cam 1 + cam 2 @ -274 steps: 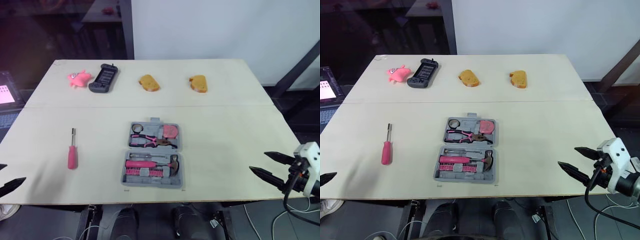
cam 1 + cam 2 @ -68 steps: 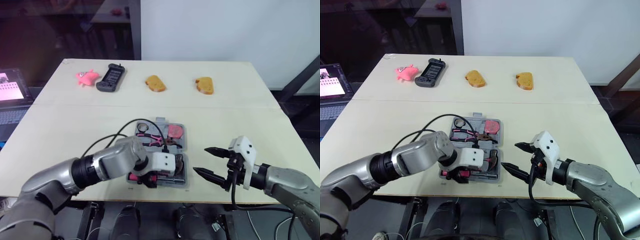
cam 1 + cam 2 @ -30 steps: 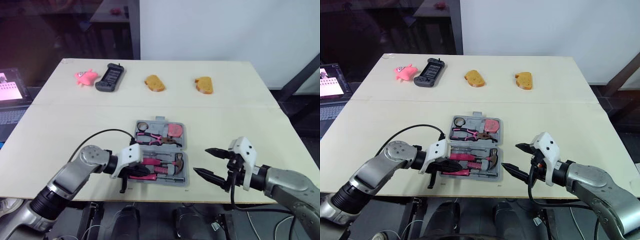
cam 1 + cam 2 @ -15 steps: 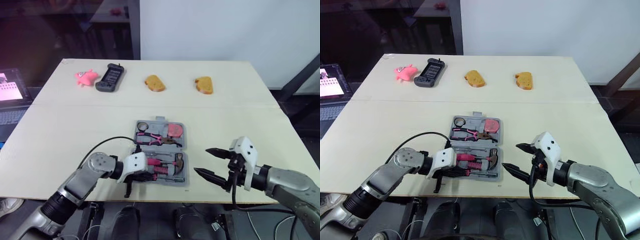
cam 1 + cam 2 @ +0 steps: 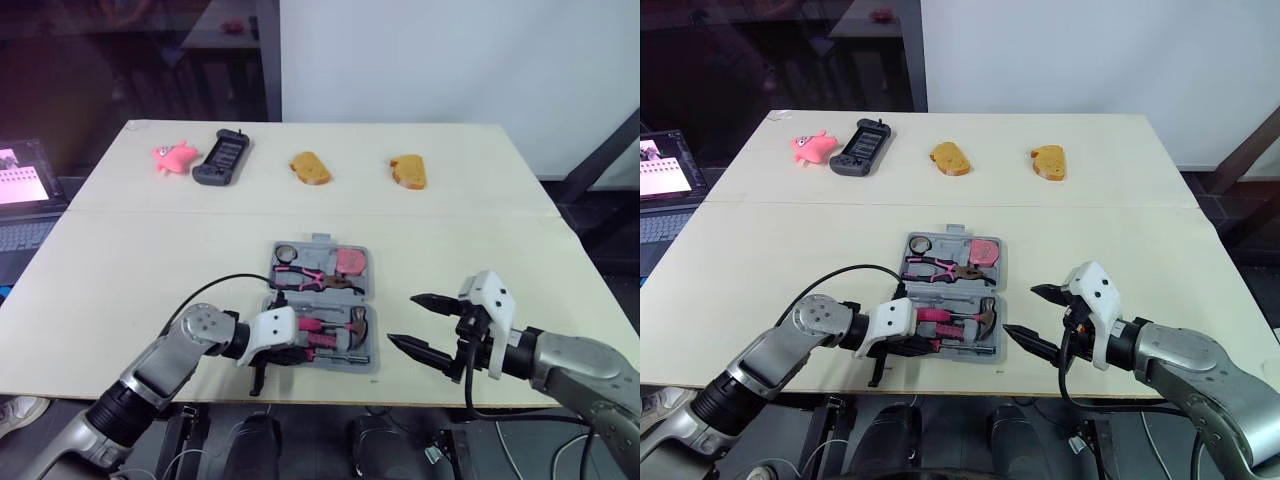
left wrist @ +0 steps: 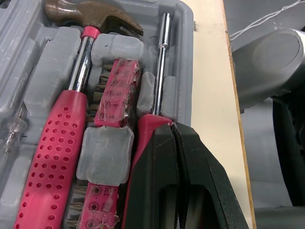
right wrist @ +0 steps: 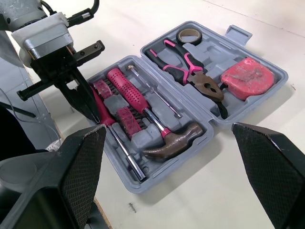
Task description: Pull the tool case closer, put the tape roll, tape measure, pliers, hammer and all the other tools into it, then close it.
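— Where was the case found?

— The case (image 7: 217, 55) was seen lying open on the table (image 5: 480, 250), both halves flat. The table's front edge ran just before the case.

— What was seen inside the case?

— In the far half the tape roll (image 7: 189, 36), the pliers (image 7: 186, 71) and the tape measure (image 7: 250, 71) were seated in their hollows. In the near half the hammer (image 6: 52, 152), the bits (image 6: 116, 95) and the screwdriver (image 6: 158, 71) were laid side by side. The screwdriver was set in the slot nearest the case's front wall.

— How was the left claw placed against the case?

— The left claw (image 6: 172, 128) was lowered at the case's near left corner. Its fingers (image 6: 157, 162) were pressed together, and nothing was seen between them. Their tips were set at the screwdriver's pink handle, just inside the front wall.

— Was the screwdriver gripped?

— No grip could be made out. The handle was seen beneath and beside the tips, not between the fingers.

— And the right claw?

— The right claw (image 5: 402, 320) was held just right of the case, level with its near half and apart from it. Its fingers were spread wide, and nothing was held.

— Was anything noted beyond the case?

— A pink toy (image 5: 172, 156), a black controller (image 5: 222, 158) and two bread pieces (image 5: 311, 167) (image 5: 408, 170) were ranged in a row on the far side, well apart from the case.
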Robot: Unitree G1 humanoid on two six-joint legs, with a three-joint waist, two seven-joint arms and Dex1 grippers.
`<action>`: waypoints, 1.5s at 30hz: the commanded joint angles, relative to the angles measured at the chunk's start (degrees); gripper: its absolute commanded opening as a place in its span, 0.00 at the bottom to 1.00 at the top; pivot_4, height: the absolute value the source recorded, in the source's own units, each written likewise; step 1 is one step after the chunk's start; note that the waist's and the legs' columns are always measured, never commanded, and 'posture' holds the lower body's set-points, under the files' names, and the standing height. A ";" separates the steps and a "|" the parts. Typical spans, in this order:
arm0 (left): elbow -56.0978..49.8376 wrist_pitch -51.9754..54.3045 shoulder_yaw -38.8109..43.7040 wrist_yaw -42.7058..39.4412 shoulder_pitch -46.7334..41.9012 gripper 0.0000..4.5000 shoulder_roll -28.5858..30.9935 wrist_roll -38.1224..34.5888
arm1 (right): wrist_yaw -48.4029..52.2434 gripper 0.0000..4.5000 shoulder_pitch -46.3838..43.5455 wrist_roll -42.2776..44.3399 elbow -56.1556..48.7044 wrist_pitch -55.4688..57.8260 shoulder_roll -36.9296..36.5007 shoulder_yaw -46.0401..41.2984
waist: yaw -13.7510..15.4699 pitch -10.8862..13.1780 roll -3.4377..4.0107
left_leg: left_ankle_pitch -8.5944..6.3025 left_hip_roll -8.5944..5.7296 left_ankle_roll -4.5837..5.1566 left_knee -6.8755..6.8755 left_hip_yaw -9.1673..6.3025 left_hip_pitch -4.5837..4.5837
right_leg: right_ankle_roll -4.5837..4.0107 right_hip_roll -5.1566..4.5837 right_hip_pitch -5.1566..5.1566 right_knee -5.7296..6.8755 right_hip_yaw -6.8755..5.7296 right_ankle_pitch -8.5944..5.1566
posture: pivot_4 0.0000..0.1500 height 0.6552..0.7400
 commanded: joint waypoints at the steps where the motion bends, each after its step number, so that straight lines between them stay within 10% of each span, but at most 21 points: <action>1: -3.20 2.72 5.11 -1.87 1.25 0.01 2.06 -4.92 | 0.42 1.00 0.03 -0.12 -1.05 -0.42 -0.85 -1.37 | -0.07 0.03 -0.04 | 0.00 0.00 0.00 0.00 0.00 -0.01 | 0.00 0.00 -0.01 0.00 0.00 0.00 | 1.00 1.00; 9: -4.46 8.37 20.45 0.54 2.42 0.01 9.00 -11.43 | -1.86 1.00 -3.96 -4.75 3.48 -0.35 0.46 2.77 | -0.27 0.11 -0.06 | 0.00 0.01 0.00 -0.07 0.01 -0.06 | -0.01 0.00 -0.14 0.01 0.00 -0.01 | 1.00 1.00; 12: 4.52 7.81 23.07 5.94 0.27 0.00 7.72 -8.93 | -5.38 0.82 -10.74 -10.25 9.72 2.10 1.86 10.04 | -0.42 0.12 -0.06 | 0.00 0.01 0.00 -0.07 0.01 -0.05 | -0.02 0.01 -0.18 0.01 0.00 0.00 | 1.00 1.00; 19: 21.19 -0.39 18.20 12.30 -7.06 0.00 -0.61 -2.01 | -8.55 0.06 -26.22 -21.20 26.30 7.86 6.38 24.06 | 0.16 0.13 -0.06 | 0.00 -0.02 0.00 -0.03 0.04 -0.20 | 0.16 -0.01 -0.28 0.01 0.00 0.10 | 1.00 1.00; 30: 22.84 -1.62 8.86 9.79 -7.89 0.00 -8.00 3.37 | -2.63 0.02 -36.13 -29.17 37.65 6.50 14.16 35.90 | -0.12 0.10 0.05 | 0.00 -0.02 0.00 -0.01 0.00 -0.26 | 0.21 0.02 -0.35 0.09 -0.04 0.14 | 1.00 1.00; 45: 2.87 3.55 12.61 7.35 9.65 0.00 -0.22 1.00 | -2.02 0.02 -26.54 -27.62 17.37 15.25 16.13 36.38 | -1.38 0.04 0.09 | -0.12 -0.01 0.19 -0.34 -0.03 -0.12 | 0.11 0.02 -0.35 0.05 -0.03 0.01 | 1.00 1.00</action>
